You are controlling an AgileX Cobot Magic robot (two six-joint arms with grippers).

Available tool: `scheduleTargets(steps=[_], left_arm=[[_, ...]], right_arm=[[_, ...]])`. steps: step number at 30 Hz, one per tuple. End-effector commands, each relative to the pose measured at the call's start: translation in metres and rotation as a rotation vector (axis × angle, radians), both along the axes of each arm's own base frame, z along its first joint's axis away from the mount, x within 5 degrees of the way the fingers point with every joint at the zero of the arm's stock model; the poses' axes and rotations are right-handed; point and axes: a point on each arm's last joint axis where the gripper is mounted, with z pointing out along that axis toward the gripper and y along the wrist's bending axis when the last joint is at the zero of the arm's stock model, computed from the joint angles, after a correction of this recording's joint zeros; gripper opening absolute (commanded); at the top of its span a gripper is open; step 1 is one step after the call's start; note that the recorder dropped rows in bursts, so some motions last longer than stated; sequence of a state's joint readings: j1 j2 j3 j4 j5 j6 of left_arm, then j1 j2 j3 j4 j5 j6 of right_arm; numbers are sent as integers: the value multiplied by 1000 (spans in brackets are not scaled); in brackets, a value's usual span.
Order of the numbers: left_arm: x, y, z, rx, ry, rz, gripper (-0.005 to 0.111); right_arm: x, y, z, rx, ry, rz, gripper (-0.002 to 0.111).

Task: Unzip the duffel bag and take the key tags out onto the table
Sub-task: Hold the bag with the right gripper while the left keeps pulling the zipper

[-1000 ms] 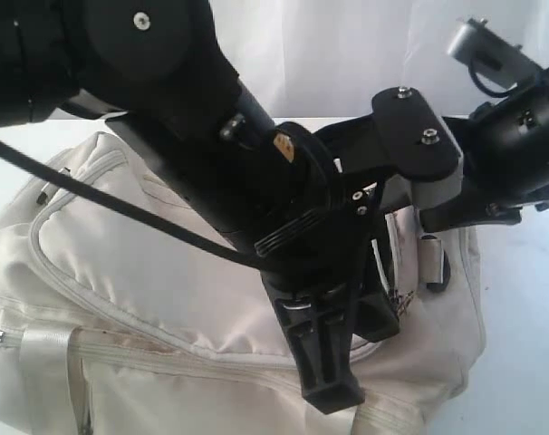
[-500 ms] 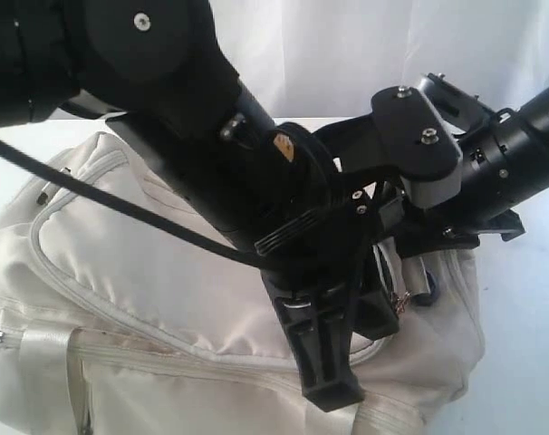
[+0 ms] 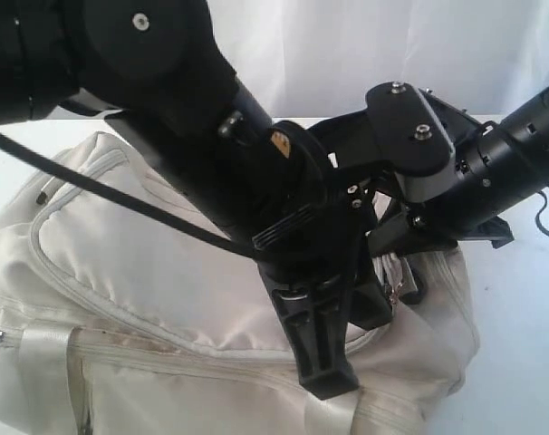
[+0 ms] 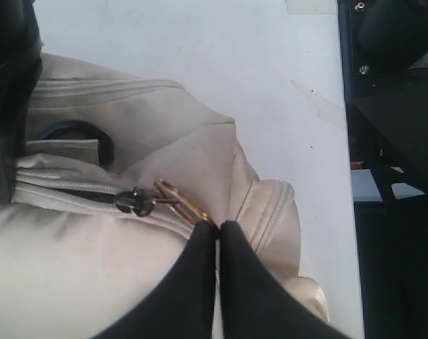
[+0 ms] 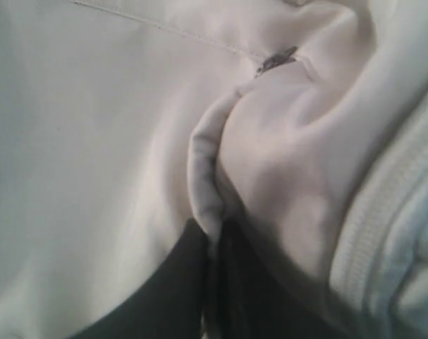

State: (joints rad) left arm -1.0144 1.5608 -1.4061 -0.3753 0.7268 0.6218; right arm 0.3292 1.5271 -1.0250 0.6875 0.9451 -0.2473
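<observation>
The large cream-beige fabric duffel bag (image 3: 120,272) lies on the plain white table (image 4: 200,42). The left gripper (image 4: 217,236) is pinched tight on the gold zipper pull (image 4: 182,203). The right gripper (image 5: 215,244) has swung down and just clamped onto a fabric fold (image 5: 203,162), likely to brace the bag for unzipping. The bag's inside is hidden, and no key tags are in view.
</observation>
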Motion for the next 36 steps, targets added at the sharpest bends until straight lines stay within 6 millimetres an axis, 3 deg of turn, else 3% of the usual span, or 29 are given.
scheduleTargets(steps=[1, 13, 23, 26, 36], left_arm=[[-7, 3, 5, -12, 38, -18, 0], [-16, 8, 1, 53, 125, -60, 0], [-21, 15, -27, 145, 193, -52, 0], [-22, 16, -24, 136, 200, -52, 0], [-38, 37, 18, -12, 151, -53, 0]], right_arm=[[8, -1, -1, -10, -66, -47, 0], [21, -2, 7, -14, -126, -66, 0], [33, -15, 12, -13, -135, -116, 0], [33, -15, 12, -13, -135, -116, 0], [34, -15, 12, -13, -142, -121, 0]])
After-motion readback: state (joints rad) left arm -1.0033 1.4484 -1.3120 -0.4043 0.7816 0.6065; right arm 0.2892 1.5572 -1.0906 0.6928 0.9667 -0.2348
